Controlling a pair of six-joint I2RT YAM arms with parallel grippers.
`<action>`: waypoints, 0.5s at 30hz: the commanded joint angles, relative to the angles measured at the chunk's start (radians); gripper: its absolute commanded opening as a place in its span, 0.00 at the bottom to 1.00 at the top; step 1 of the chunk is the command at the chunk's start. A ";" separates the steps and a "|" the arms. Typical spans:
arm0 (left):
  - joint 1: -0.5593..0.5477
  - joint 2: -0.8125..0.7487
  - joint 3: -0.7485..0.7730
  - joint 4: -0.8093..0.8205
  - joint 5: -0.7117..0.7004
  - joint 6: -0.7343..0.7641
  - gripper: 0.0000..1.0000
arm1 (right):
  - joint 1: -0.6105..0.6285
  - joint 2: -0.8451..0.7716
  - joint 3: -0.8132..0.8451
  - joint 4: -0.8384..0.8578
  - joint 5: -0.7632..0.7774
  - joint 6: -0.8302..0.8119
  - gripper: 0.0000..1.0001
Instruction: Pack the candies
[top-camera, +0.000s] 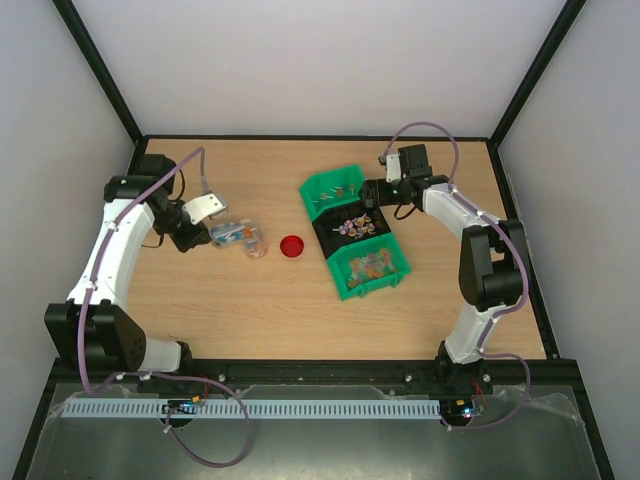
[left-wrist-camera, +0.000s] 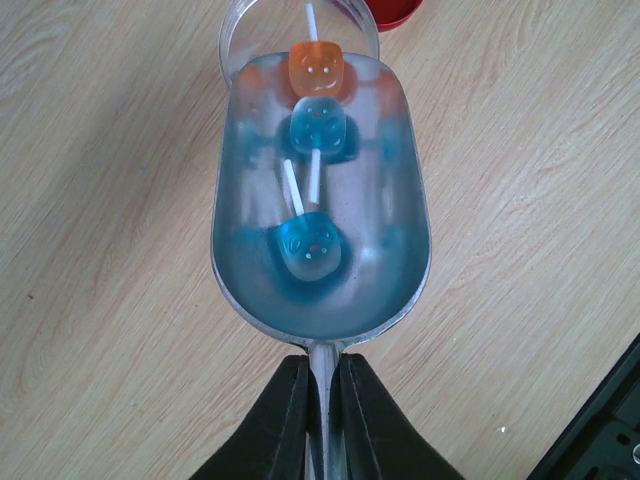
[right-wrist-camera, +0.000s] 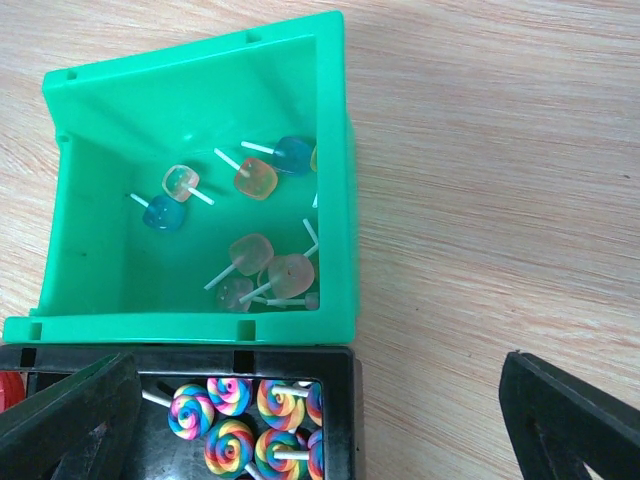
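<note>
My left gripper (left-wrist-camera: 323, 400) is shut on the handle of a silver metal scoop (left-wrist-camera: 390, 250). In the scoop lie three cube candies on sticks: an orange one (left-wrist-camera: 317, 68) and two blue ones (left-wrist-camera: 310, 245). The scoop's tip rests at the mouth of a clear jar (left-wrist-camera: 240, 20) standing on the table. In the top view the scoop (top-camera: 226, 234) and the jar (top-camera: 256, 244) sit left of centre. My right gripper (right-wrist-camera: 318, 365) stands open and holds nothing, above a green bin (right-wrist-camera: 335, 150) of cube candies (right-wrist-camera: 256, 178) and a black bin (right-wrist-camera: 345, 400) of swirl candies (right-wrist-camera: 232, 445).
A red round lid (top-camera: 292, 246) lies on the wood between the jar and the bins. A second green bin (top-camera: 345, 282) holding more candies sits nearest the arms, beside the black bin (top-camera: 324, 232). Black frame rails edge the table.
</note>
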 joint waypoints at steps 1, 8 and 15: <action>-0.010 0.001 0.043 -0.055 -0.015 -0.008 0.02 | -0.004 0.000 0.019 -0.025 0.002 0.014 0.99; -0.017 0.004 0.070 -0.062 -0.028 -0.017 0.02 | -0.004 0.003 0.018 -0.023 -0.004 0.020 0.99; -0.025 0.005 0.072 -0.072 -0.046 -0.018 0.02 | -0.004 -0.001 0.012 -0.023 -0.001 0.020 0.99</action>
